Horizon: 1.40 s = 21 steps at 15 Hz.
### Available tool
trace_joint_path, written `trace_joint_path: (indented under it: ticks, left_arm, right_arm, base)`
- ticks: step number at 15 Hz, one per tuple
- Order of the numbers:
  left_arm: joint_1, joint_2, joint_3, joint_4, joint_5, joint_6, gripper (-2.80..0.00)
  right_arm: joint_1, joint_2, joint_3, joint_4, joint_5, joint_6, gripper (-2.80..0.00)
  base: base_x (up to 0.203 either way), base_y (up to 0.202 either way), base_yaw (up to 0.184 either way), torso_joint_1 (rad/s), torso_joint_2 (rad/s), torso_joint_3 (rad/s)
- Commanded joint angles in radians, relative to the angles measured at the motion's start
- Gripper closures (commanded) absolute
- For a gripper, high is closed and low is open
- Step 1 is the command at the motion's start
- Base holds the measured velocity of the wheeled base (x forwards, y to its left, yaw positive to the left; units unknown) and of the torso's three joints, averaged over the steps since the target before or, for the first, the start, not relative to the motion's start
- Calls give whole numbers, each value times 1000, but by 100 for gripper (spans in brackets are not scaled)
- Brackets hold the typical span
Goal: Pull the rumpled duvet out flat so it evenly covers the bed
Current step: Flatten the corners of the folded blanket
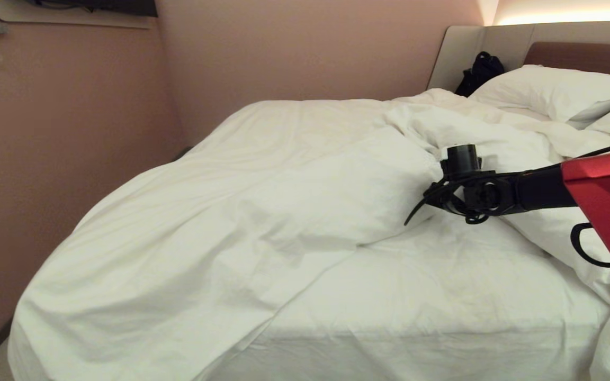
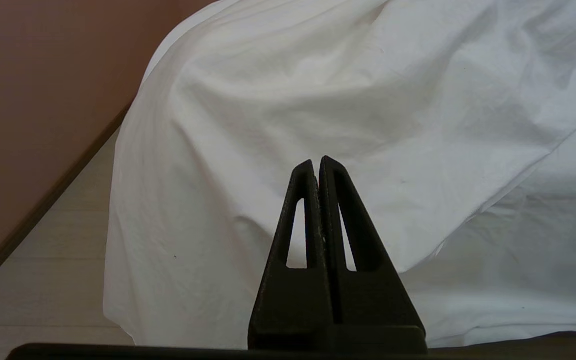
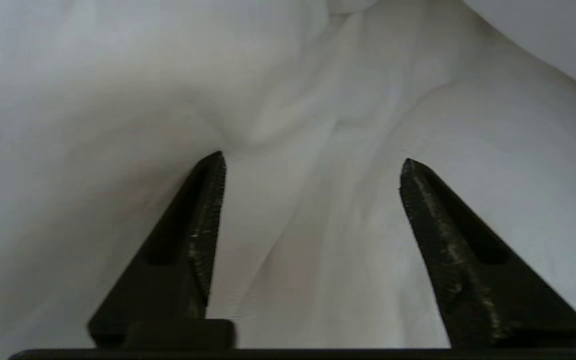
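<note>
1. two pinkish-brown walls [image 1: 72, 137] meet in a corner at the far left of the head view, and a strip of pale floor [image 2: 43, 260] runs along the wall beside the bed.
2. the thick, puffy white duvet in its creased cotton cover [image 1: 220, 211] is heaped over the left half of the wide low bed [image 1: 416, 296]; it drapes off the left side towards the floor, and its edge runs diagonally across the mattress.
3. the left gripper [image 2: 319, 161] is out of the head view; its wrist view shows the two black fingers pressed tight together, empty, pointing at the hanging duvet at the bed's corner.
4. right of the diagonal edge, the thin white sheet on the mattress [image 1: 442, 286] lies bare.
5. the right gripper [image 3: 313, 162] reaches in from the right on a black and red arm [image 1: 601, 190] to a raised duvet fold mid-bed; its black fingers [image 3: 203, 210] are spread apart, gripping nothing, with rumpled cloth just ahead and between them.
6. plump white pillows [image 1: 554, 90] lie at the far right by the padded beige and brown headboard [image 1: 575, 47], next to a small black object [image 1: 480, 71].
</note>
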Motion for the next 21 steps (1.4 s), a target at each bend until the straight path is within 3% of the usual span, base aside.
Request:
trace_joint_path:
  ticks: [1,4,9,13,16,21]
  left_arm:
    - [0,0,0,-1,1,0,0]
    - [0,0,0,-1,1,0,0]
    - [0,0,0,-1,1,0,0]
    - [0,0,0,-1,1,0,0]
    - [0,0,0,-1,1,0,0]
    - [0,0,0,-1,1,0,0]
  right_arm:
    - [4,20,-13,-2,-4,10,-280]
    - [11,73,-40,-58,24,23,-280]
    - [11,159,-108,-114,178,30,-280]
    - [13,178,-156,-103,309,88,-280]
    - [13,195,-188,-100,353,108,-280]
    - [8,178,-193,-93,542,203,-280]
  base:
    - [0,0,0,0,0,0]
    - [0,0,0,0,0,0]
    - [0,0,0,0,0,0]
    - [0,0,0,0,0,0]
    - [0,0,0,0,0,0]
    - [0,0,0,0,0,0]
